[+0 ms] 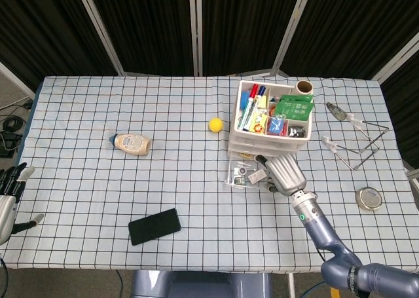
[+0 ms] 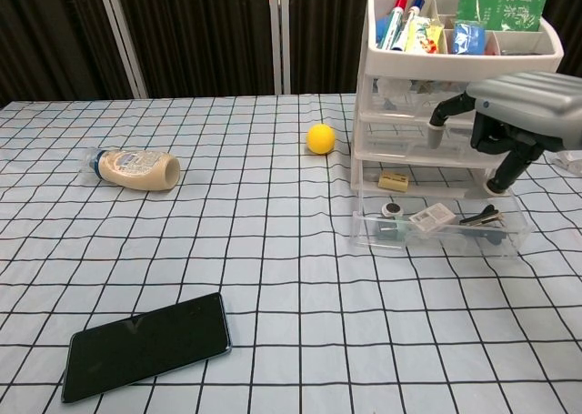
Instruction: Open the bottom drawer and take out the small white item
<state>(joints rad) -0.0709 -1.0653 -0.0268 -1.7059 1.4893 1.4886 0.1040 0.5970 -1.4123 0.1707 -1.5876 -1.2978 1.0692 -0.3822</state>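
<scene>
The white drawer unit (image 2: 455,95) (image 1: 270,131) stands at the right of the table, and its clear bottom drawer (image 2: 509,241) (image 1: 233,179) is pulled out. In the drawer lie the small white item (image 2: 430,217) (image 1: 255,175), a round dark piece and a dark clip. My right hand (image 2: 511,123) (image 1: 284,172) hovers above the right half of the drawer with its fingers apart and pointing down, holding nothing and clear of the white item. My left hand (image 1: 10,198) hangs off the table's left front corner, fingers spread and empty.
A yellow ball (image 2: 320,138) lies left of the drawer unit. A mayonnaise bottle (image 2: 135,168) lies on its side at left. A black phone (image 2: 145,346) rests near the front edge. A wire stand (image 1: 357,141) and a round tin (image 1: 370,198) sit at the far right.
</scene>
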